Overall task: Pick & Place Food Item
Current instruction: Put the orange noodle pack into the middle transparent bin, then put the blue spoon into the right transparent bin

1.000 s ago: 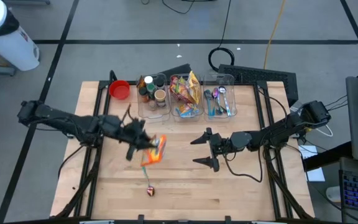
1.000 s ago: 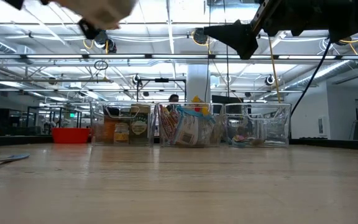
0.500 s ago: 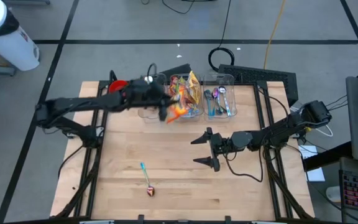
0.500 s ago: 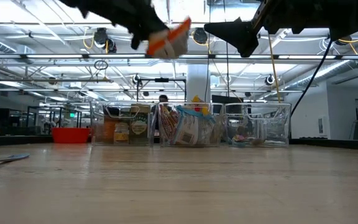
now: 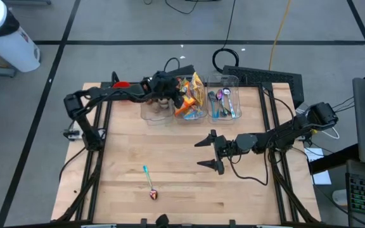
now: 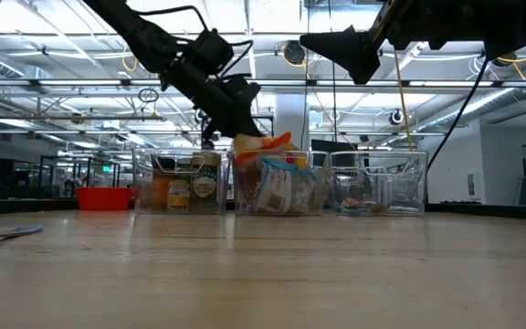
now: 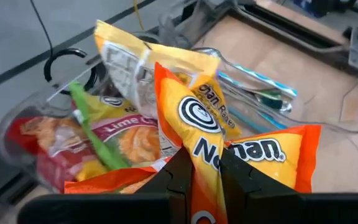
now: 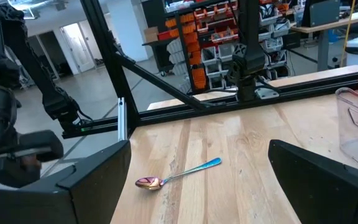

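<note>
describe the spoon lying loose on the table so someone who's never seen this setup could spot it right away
On the wooden table, look at the bare near part, away from the row of clear bins at the far edge. The loose spoon lies there alone, with a light blue handle and a shiny reddish-gold bowl; the other utensils all sit inside a bin.

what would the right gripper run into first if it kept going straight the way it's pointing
Probably nothing on the table. The right gripper, fingers open, points across bare wood toward the left side; the spoon lies lower and off that line. Its height above the table is hard to judge.
</note>
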You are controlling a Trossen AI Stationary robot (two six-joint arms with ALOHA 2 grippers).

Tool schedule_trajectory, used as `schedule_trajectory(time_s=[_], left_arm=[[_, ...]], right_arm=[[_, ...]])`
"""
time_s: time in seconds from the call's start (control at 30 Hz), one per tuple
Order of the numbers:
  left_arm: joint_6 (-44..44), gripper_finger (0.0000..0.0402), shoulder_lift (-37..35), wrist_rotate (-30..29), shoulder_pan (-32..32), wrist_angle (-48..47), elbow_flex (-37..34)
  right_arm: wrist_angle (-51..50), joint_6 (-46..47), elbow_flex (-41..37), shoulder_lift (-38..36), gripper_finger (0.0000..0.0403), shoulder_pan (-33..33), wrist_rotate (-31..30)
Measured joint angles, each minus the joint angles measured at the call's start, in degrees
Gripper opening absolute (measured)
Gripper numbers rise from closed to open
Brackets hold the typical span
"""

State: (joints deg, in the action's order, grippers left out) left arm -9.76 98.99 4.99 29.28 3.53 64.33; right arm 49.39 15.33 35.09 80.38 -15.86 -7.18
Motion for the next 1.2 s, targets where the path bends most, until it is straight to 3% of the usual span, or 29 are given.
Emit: schedule_trajectory(time_s=[0.27,0.53,0.7,0.87,1.03,1.13,1.2], left_arm=[[3.5,0.0068,1.0,0.0,-1.7,3.1,0.0],[4.3,0.0214,0.2,-0.3,-2.8,2.8,0.1],[7.7,0.0283,-7.0,0.9,-2.8,-2.9,0.0],[9.9,0.0309,-19.8,1.4,-5.1,-15.3,0.1],[10.6,0.0312,-31.9,6.8,-13.4,-29.1,0.1],[10.0,0.0312,-36.1,11.4,-22.4,-38.1,0.1],[10.7,0.0312,-36.7,11.0,-29.9,-43.0,-0.2]], right_arm=[[-0.5,-0.2,0.0,0.0,0.0375,0.0,0.0],[-0.5,-0.1,0.0,0.0,0.0375,0.0,0.0],[-0.6,0.0,0.0,0.0,0.0375,0.0,0.0],[-1.0,0.0,0.0,0.0,0.0375,0.0,0.0],[-1.0,0.0,0.0,0.0,0.0375,0.0,0.0],[-1.0,0.0,0.0,0.0,0.0375,0.0,-0.1],[-1.0,0.0,0.0,0.0,0.0375,0.0,-0.1]])
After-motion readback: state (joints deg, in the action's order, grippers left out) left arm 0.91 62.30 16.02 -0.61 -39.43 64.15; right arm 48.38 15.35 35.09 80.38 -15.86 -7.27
